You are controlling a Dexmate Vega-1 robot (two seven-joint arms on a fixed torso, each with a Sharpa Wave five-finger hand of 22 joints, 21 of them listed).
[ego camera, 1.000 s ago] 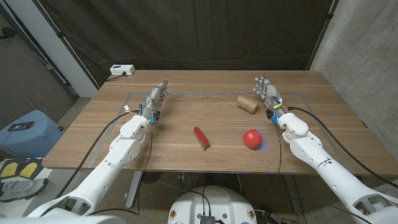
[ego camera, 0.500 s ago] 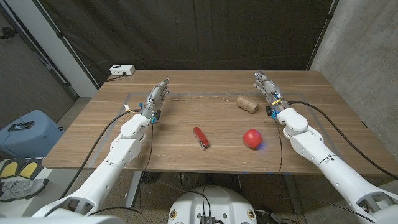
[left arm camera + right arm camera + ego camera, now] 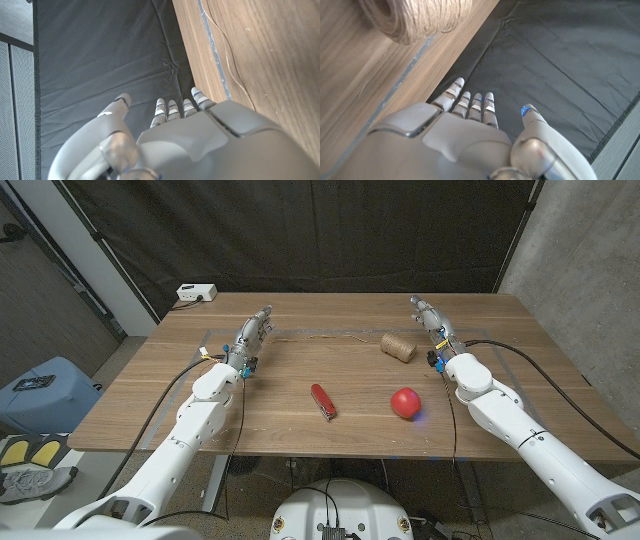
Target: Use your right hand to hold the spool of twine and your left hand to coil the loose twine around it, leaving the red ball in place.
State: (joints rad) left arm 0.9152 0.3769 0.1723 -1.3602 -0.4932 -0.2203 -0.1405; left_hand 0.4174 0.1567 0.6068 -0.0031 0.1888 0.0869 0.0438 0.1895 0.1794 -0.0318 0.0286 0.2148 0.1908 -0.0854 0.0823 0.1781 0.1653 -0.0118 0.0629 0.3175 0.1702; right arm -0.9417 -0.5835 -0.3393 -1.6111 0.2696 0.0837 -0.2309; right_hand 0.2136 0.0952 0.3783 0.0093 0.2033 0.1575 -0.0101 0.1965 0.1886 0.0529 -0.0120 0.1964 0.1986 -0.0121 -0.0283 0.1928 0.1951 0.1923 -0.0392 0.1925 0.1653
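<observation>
Fingers of both the right hand (image 3: 432,322) and left hand (image 3: 254,332) extend empty; the spool of twine (image 3: 397,347), at nine o'clock of the right hand, looks light and rollable, best gripped across its wound middle.

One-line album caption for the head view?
Both hands, left and right, open beside twine spool, pocketknife, red ball.

1. A wooden table (image 3: 150,405) with a thin taped outline near its edges
2. A red pocket knife (image 3: 323,400) lies closed near the middle of the table's front edge
3. A white box (image 3: 196,293) sits on the table's far left corner
4. A black curtain (image 3: 330,230) hangs behind the far edge
5. A blue bin (image 3: 45,390) stands on the floor off the left edge
</observation>
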